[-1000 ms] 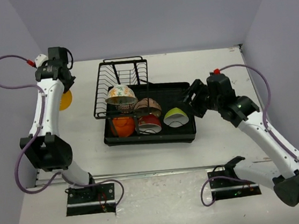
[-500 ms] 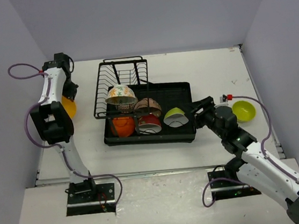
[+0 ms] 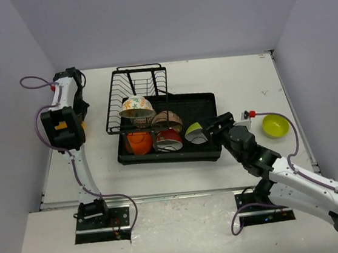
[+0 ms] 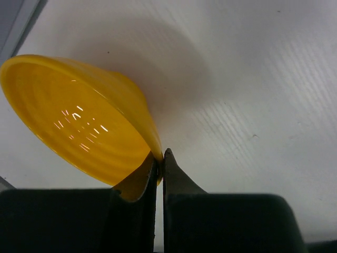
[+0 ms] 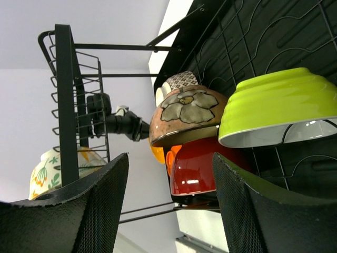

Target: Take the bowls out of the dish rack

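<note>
While a lime bowl (image 3: 275, 125) sits on the surface (image 3: 243, 81) and left jaws pinch the yellow bowl (image 4: 79, 116), six are left in the dish rack (image 3: 178, 157), right jaws open.

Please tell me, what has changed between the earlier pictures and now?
The right gripper moved down; its open fingers are now at the lime green bowl in the dish rack. The right arm no longer covers a second lime bowl on the table. The left arm folded inward, the left gripper still shut on the yellow bowl. The rack and the bowls in it stayed in place.
</note>
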Motion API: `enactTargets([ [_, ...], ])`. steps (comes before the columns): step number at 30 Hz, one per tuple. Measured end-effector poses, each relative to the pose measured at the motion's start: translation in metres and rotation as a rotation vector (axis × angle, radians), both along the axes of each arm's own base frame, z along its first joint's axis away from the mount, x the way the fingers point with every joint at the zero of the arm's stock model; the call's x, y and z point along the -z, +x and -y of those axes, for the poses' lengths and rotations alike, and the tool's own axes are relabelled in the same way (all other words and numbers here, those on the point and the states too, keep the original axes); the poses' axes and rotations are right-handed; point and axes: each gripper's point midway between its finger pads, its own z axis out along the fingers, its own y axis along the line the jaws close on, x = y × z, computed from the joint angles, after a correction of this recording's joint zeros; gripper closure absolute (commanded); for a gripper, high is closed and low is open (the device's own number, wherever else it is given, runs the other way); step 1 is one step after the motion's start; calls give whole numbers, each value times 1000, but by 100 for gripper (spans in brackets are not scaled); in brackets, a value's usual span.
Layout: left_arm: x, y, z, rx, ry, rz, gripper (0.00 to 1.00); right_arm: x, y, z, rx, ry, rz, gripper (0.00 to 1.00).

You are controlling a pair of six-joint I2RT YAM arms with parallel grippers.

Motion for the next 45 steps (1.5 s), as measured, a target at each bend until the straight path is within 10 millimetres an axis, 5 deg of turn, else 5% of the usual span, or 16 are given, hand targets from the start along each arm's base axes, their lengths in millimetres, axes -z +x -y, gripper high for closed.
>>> enactTargets([
  [13, 14, -15, -16, 33, 48, -108, 100, 6, -12, -15, 62, -8, -26, 34],
  [24, 19, 2, 3, 32, -71, -41, 54, 20, -17, 2, 162, 8, -71, 36],
  [35, 13, 19, 20, 7, -160, 50, 50, 64, -9, 3, 229, -56, -160, 37],
  [45, -30, 36, 35, -13, -235, 209, 49, 68, 11, 7, 293, -48, -165, 39],
])
